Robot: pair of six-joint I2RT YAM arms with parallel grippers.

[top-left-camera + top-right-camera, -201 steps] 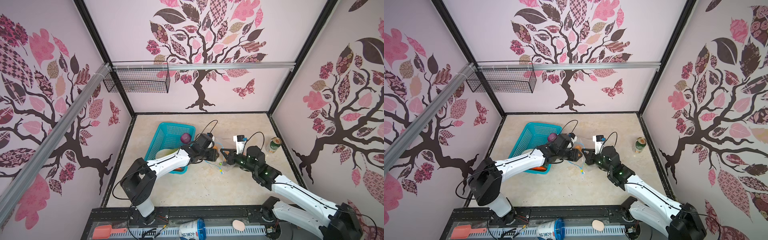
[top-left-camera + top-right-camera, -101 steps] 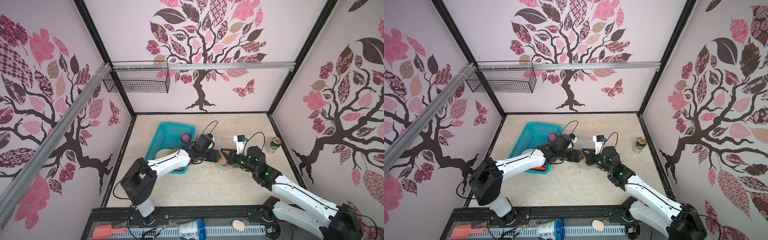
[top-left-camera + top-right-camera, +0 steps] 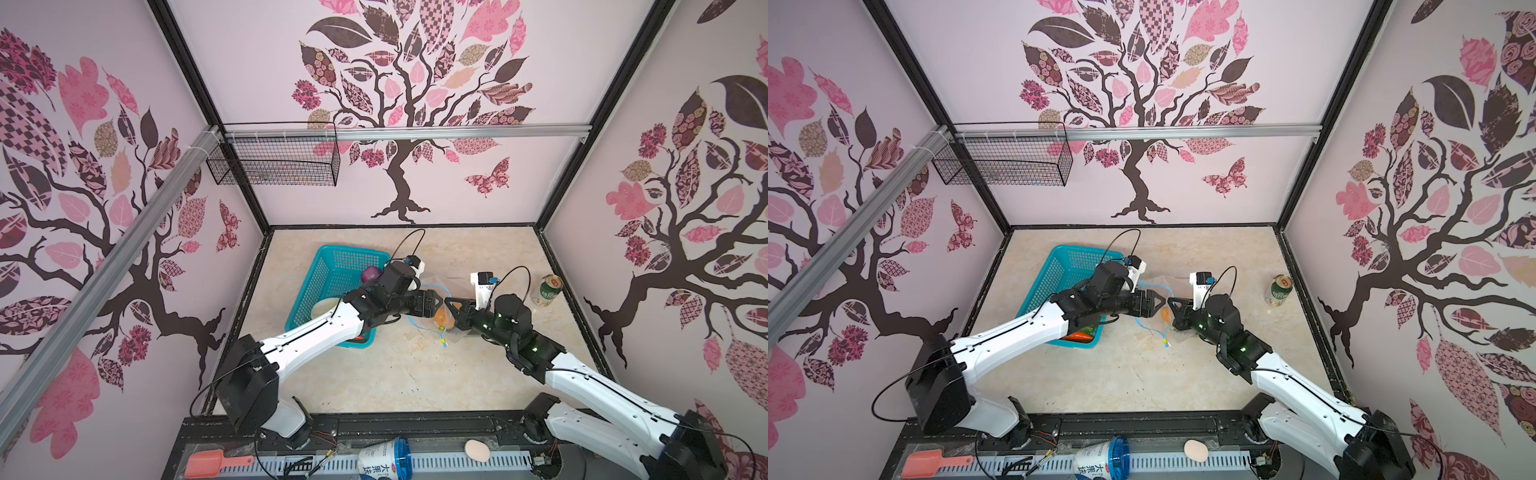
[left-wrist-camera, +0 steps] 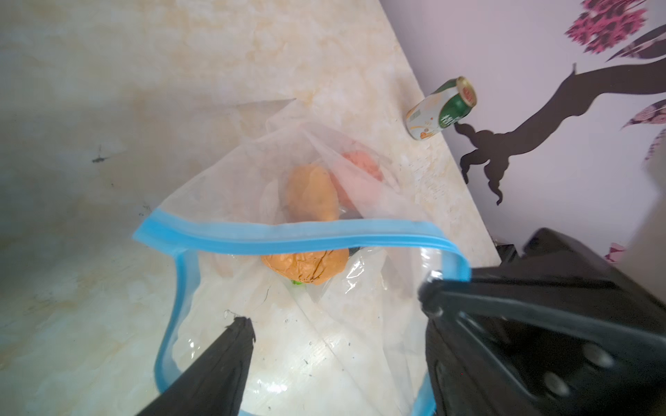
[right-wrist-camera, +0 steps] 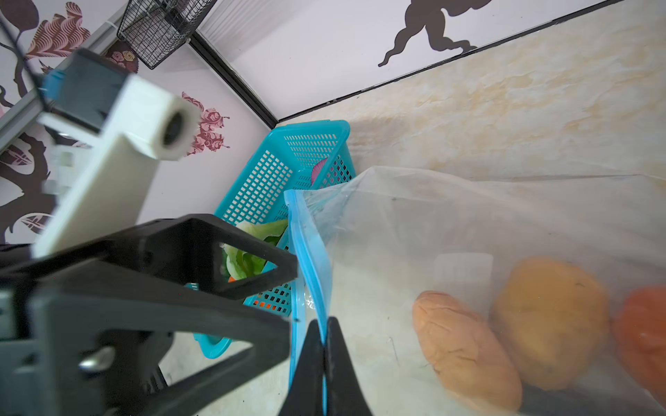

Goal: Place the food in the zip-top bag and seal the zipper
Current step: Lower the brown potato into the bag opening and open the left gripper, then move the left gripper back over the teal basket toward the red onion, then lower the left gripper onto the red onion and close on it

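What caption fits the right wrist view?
Right claw pinches the bag at its zipper; toy vegetables inside, teal basket beyond.

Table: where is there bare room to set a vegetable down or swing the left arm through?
Free: the wide table stretch between both forearms and the front rail; also the back strip between zip-top bag, can and rear wall. Crowded: the middle, where basket, left gripper, right gripper and bag meet.

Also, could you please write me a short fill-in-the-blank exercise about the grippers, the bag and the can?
1. The right gripper is shut on the ___ zipper edge of the bag.
2. The left gripper is ___ at the bag's mouth.
3. The potato lies ___ the bag.
4. The green can is ___, not tipped over.
Missing words: blue, open, inside, upright.
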